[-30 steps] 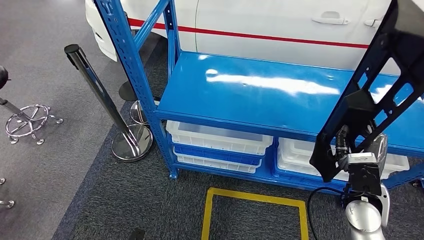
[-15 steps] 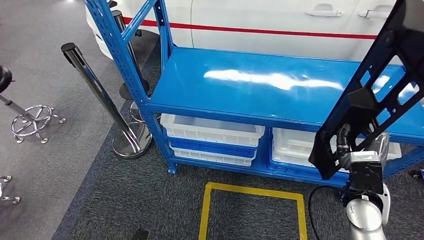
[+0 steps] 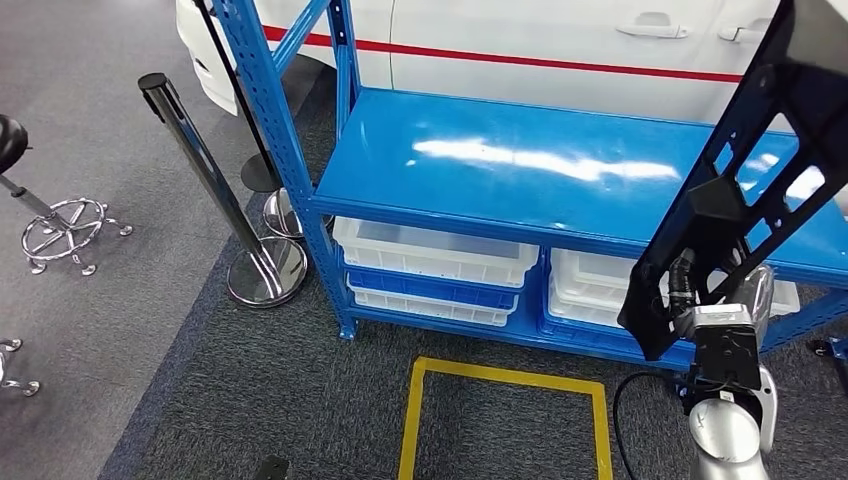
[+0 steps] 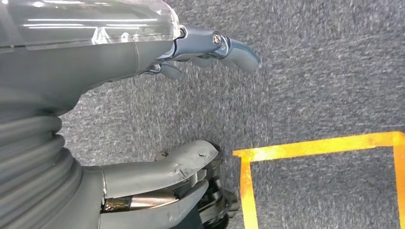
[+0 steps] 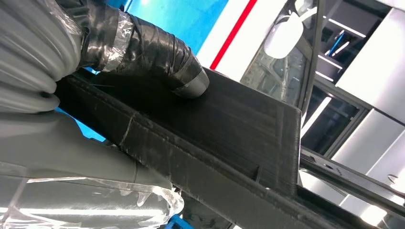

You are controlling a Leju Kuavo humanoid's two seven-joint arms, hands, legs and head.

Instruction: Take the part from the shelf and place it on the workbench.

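Observation:
The part is a long black bracket with cut-out windows, held up at the right of the head view in front of the blue shelf. My right hand grips its lower end; up close, the taped thumb presses on the part's black flat face. My left hand hangs over grey carpet with thumb and fingers apart and nothing between them.
White bins sit under the blue shelf top. A chrome stanchion post stands left of the shelf frame, a stool base farther left. A yellow taped square marks the carpet. A white car stands behind the shelf.
The whole picture has barely shifted, so the camera hardly moved. The right hand keeps holding the part in about the same place in view.

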